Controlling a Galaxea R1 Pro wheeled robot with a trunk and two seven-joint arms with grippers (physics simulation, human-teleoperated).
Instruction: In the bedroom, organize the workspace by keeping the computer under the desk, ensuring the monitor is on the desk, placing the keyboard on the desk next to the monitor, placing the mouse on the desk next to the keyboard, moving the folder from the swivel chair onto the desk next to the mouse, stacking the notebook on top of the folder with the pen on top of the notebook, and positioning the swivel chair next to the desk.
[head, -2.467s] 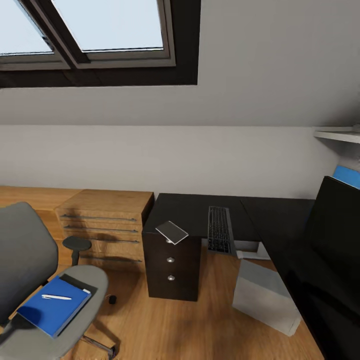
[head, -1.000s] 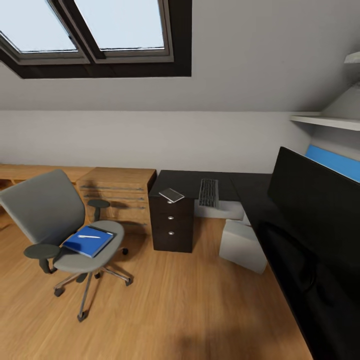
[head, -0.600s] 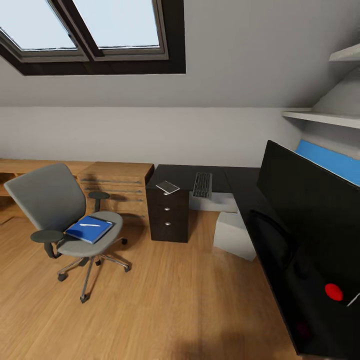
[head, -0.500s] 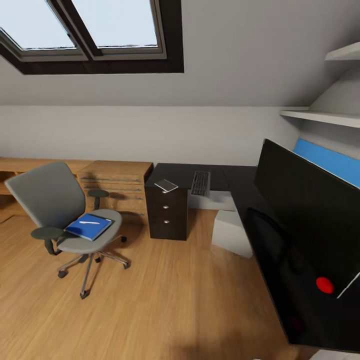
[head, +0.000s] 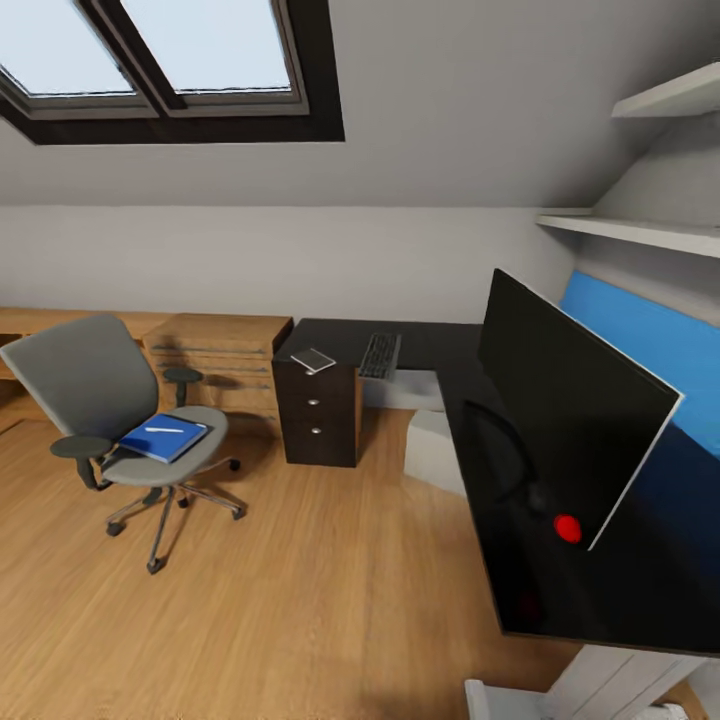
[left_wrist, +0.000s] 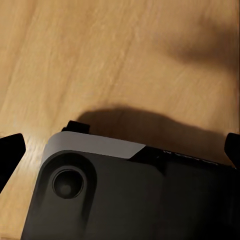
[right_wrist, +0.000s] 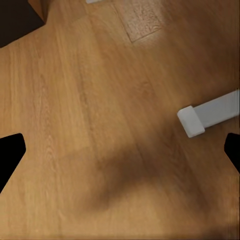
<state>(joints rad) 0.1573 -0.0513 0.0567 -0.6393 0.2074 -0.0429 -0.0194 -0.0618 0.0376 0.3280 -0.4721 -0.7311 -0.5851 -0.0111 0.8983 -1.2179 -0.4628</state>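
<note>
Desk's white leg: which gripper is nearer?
Right, probably. The right gripper hangs over floor beside the white leg; the left gripper hangs over the robot's own base.

You see a black desk (head: 440, 345) top and black monitor (head: 565, 400) with a red dot, a bright blue folder (head: 163, 438) under a white pen (head: 162, 429), a grey swivel chair (head: 100, 390), warm wood-grain floor (head: 300, 590).

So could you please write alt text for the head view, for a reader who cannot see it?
An attic bedroom: a black L-shaped desk holds a monitor, a keyboard and a thin grey notebook. To its left, apart from it on the wooden floor, stands a grey chair bearing a blue folder with a pen on top.
</note>
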